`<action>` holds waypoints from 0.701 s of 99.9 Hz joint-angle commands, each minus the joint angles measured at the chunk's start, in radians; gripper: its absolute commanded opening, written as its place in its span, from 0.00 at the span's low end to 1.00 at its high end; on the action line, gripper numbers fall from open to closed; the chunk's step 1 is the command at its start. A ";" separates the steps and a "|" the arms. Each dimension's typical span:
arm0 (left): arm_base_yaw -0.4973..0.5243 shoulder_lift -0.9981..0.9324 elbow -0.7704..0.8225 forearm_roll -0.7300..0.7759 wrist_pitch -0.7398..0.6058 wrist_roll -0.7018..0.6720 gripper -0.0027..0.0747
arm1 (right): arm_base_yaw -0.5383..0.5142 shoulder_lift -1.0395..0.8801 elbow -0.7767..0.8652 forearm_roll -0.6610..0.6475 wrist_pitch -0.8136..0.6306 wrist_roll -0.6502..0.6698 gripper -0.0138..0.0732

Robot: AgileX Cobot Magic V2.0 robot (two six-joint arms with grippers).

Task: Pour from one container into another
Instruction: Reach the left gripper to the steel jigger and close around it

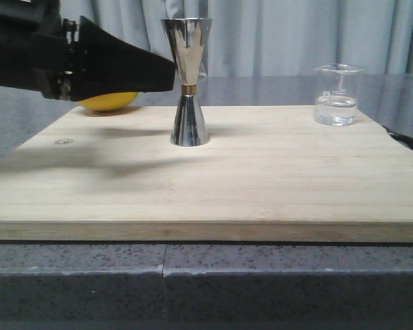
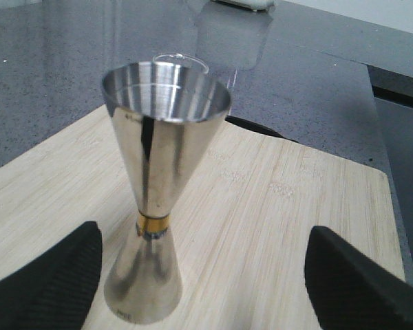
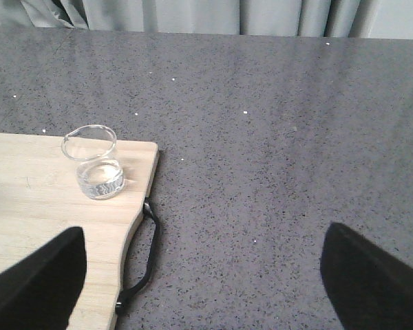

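Observation:
The steel jigger (image 1: 188,82) stands upright in the middle of the wooden board (image 1: 206,185), a gold band at its waist. My left gripper (image 1: 166,74) hovers just left of its upper cup. In the left wrist view the gripper (image 2: 203,289) is open, and the jigger (image 2: 162,199) stands just ahead of the gap, close to one finger (image 2: 48,282). The glass beaker (image 1: 338,95) holds a little clear liquid at the board's far right corner. My right gripper (image 3: 203,282) is open over the grey counter, well short of the beaker (image 3: 95,162).
A yellow fruit (image 1: 108,101) lies behind my left gripper at the board's far left edge. A black strap (image 3: 148,254) hangs from the board's right edge onto the speckled counter (image 3: 275,137). Grey curtains close off the back.

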 commanded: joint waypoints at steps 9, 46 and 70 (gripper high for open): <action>-0.039 0.025 -0.090 -0.078 0.069 0.003 0.76 | 0.000 0.013 -0.034 -0.006 -0.081 -0.004 0.88; -0.112 0.134 -0.199 -0.078 0.068 0.003 0.76 | 0.000 0.013 -0.034 -0.006 -0.081 -0.004 0.88; -0.112 0.143 -0.204 -0.078 0.066 0.003 0.71 | 0.000 0.013 -0.034 -0.006 -0.081 -0.004 0.88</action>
